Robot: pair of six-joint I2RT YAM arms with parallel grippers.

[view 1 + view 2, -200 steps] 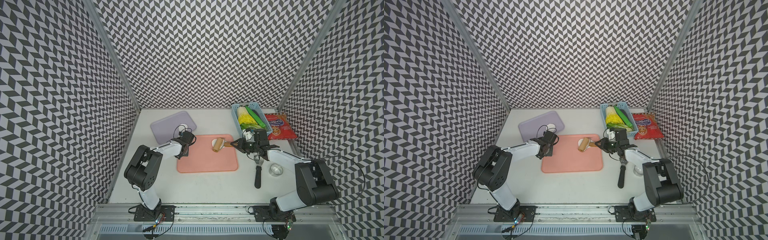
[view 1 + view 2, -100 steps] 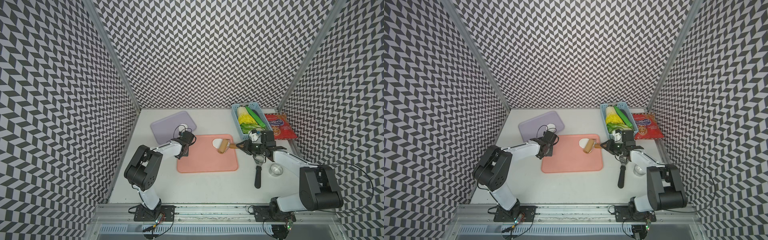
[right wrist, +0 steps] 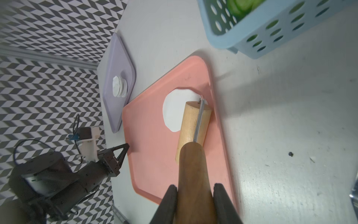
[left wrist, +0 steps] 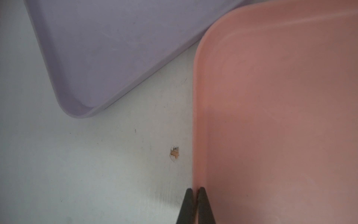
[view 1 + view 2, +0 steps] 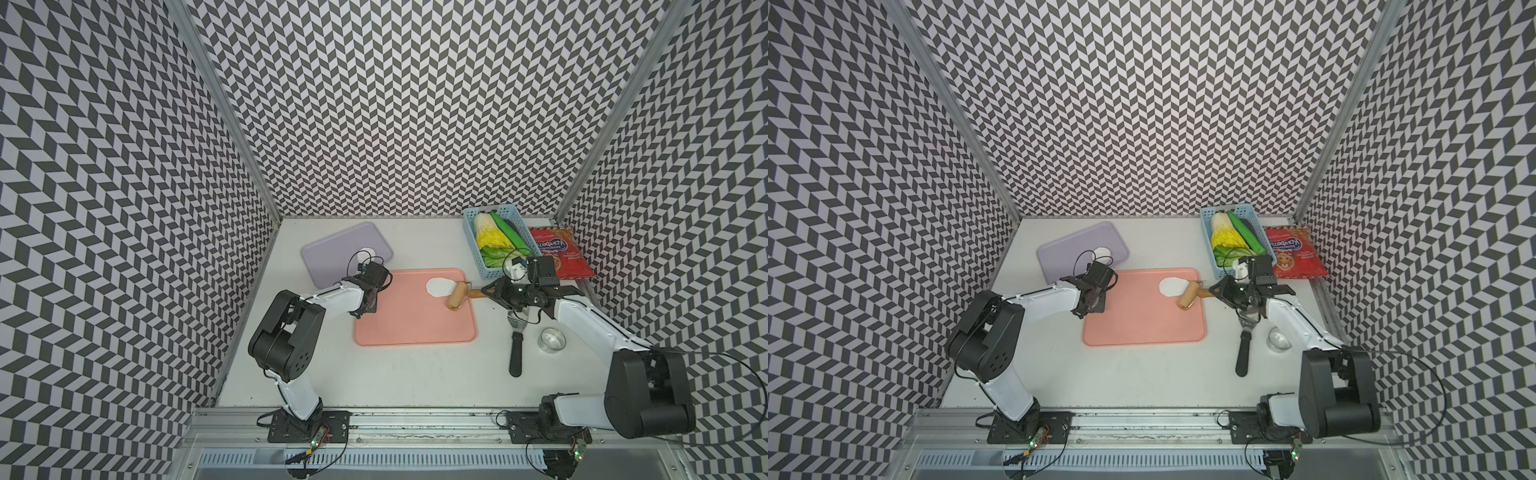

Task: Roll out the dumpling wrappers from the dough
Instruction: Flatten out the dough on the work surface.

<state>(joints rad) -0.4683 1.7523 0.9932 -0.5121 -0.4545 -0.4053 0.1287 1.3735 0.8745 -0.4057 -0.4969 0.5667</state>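
- My left fingers [image 4: 201, 194]: closed, pinching the near left rim of the salmon-pink rectangular plastic tray [image 5: 415, 328]; in the left wrist view one fingertip sits outside the rim and one inside
- My right fingers [image 3: 172, 192]: clamped from both sides on the dark wooden handle of the small rolling pin with pale wooden roller and metal yoke [image 5: 457, 295]
- Rolling pin: roller lies on the salmon-pink tray near its far right corner, one end overlapping the edge of the dough
- Dough [image 5: 439, 286]: one thin, flat, matte white sheet of roughly round, uneven outline, on the salmon-pink tray at its far right corner, beside the roller
- Dumpling wrappers [image 5: 368, 253]: small stack of round white discs on the lavender rectangular plastic tray [image 5: 332, 253], near that tray's right side
- Lavender tray: on the white tabletop [image 5: 415, 374], behind and left of the salmon-pink tray, corners nearly meeting
- Pale blue perforated plastic basket [image 5: 471, 237]: far right, holding yellow and green vegetables
- Red printed snack packet [image 5: 557, 253]: just beside the basket, to its right
- Black-handled spatula [image 5: 516, 349]: flat on the tabletop, right of the salmon-pink tray
- Steel ring cutter [image 5: 551, 339]: near the spatula, on its right
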